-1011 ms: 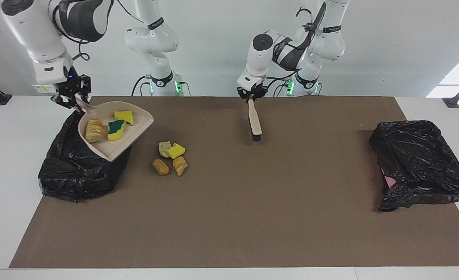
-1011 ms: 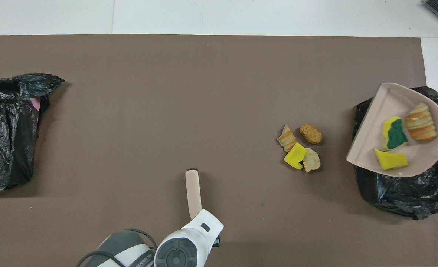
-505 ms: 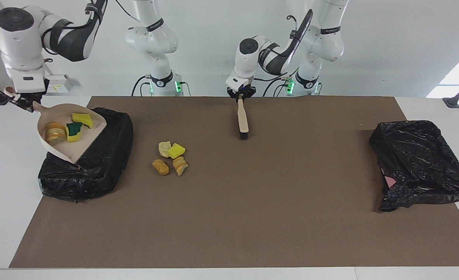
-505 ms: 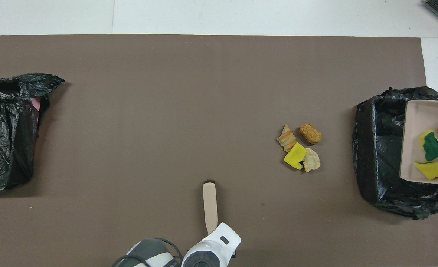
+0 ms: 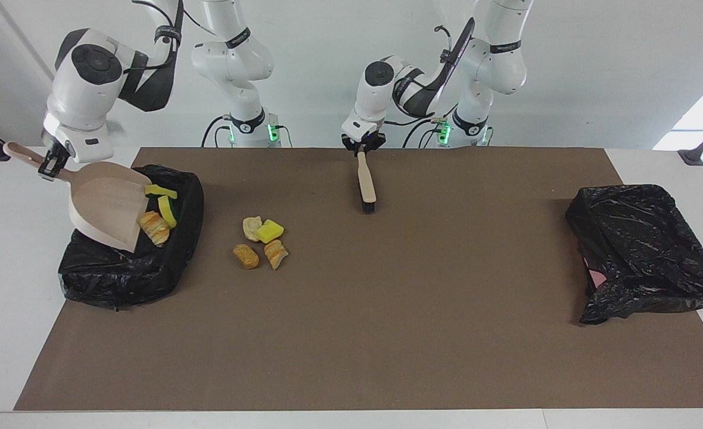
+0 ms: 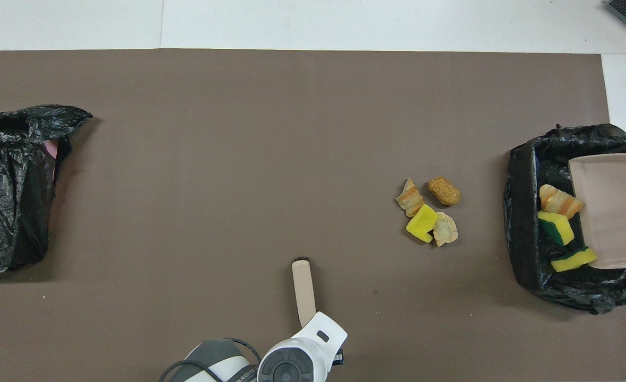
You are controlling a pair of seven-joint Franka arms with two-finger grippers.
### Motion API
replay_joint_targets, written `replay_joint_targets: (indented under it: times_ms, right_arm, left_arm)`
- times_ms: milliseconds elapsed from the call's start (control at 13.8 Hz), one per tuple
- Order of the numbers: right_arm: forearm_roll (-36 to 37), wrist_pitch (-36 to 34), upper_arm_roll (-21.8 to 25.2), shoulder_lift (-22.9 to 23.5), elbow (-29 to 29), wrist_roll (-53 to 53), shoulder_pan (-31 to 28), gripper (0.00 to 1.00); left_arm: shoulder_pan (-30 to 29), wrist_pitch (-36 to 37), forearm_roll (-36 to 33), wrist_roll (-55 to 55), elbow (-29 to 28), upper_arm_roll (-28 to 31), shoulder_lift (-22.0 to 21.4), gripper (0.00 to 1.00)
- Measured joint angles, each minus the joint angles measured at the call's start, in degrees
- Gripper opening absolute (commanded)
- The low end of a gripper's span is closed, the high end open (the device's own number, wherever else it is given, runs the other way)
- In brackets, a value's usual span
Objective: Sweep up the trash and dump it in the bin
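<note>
Trash [image 5: 156, 217] slid off tilted dustpan [image 5: 106, 207] into bin [image 5: 126, 271]; right hand [image 5: 51, 162] clenched on handle. Four scraps [image 5: 261, 241] sat on tabletop, 3 o'clock of bin. Left hand [image 5: 363, 143] gripped brush [image 5: 366, 186]. We judged steeper tilt over bin best.

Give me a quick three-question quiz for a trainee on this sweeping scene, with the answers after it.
1. True or false: the dustpan is tipped over the bin at the right arm's end.
2. How many scraps lie on the mat?
3. What does the left gripper hold? A) brush B) dustpan C) nothing

Key: 1 true, with the right gripper on its handle and three pieces sliding off its lip. 2 four. 3 A.
</note>
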State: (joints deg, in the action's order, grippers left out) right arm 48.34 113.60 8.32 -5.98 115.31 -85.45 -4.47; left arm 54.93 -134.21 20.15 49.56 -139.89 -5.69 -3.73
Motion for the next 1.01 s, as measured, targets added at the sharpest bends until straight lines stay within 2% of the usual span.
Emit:
replay_joint_targets:
  times_ms: [72, 361, 650, 794, 1011]
  right_arm:
    - [1.29, -0.04, -0.01, -0.02, 0.00, 0.00, 0.40, 0.00]
    - [4.44, -3.33, 0.14, -2.51, -0.85, -0.16, 0.39, 0.00]
    - [3.06, -10.78, -1.36, -8.38, -2.15, 3.06, 0.41, 0.00]
    - [-4.28, -12.72, -3.22, -9.35, -2.31, 11.10, 0.46, 0.00]
    - [-16.45, -11.65, -4.42, -8.51, -2.29, 22.69, 1.07, 0.00]
  left_arm:
    - [-0.09, 0.00, 0.54, 0.00, 0.32, 0.07, 0.26, 1.00]
    - [-0.82, 0.02, 1.14, 0.03, 0.91, 0.57, 0.77, 1.00]
    - [-9.39, 4.53, 0.21, -3.49, 4.43, 1.16, 0.72, 1.00]
    - [-14.77, 7.54, -2.63, -7.14, 7.16, 1.37, 0.73, 1.00]
    - [-22.25, 9.86, -5.97, -16.12, 9.67, 1.44, 0.82, 1.00]
